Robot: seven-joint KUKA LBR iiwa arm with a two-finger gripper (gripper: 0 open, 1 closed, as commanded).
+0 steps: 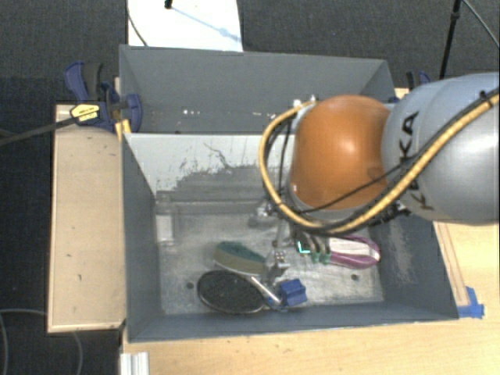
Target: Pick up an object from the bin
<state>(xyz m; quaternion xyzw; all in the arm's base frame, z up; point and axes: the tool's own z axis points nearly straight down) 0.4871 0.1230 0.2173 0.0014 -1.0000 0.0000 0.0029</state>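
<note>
We see the end effector (pixel 277 261) low in the bin (pixel 148 209), near the front wall. It is largely hidden beneath the arm's orange cover (pixel 336 151) and looped cables (pixel 269 170), so we cannot tell how wide it stands or whether it holds anything. The thing nearest to it is a green and tan oblong piece (pixel 239 257), lying flat on the bin floor just beside the end effector, on its left as the camera sees it. The piece's long side slants down toward the end effector, and we cannot tell whether the two touch. It has a dark teal-green band along the top, a paler tan band beneath, and rounded ends, much like a small brush or sponge. Below and to the left of the end effector, just under that piece, lies a black round disc (pixel 226 291) with a dull, grainy face. A thin shiny metal strip (pixel 266 291) runs from the disc's right edge toward a small blue block (pixel 293 293), which sits directly below the end effector. To the right of the end effector, partly under the cover, lies a purple and white thing (pixel 353 252), well apart from the oblong piece.
</note>
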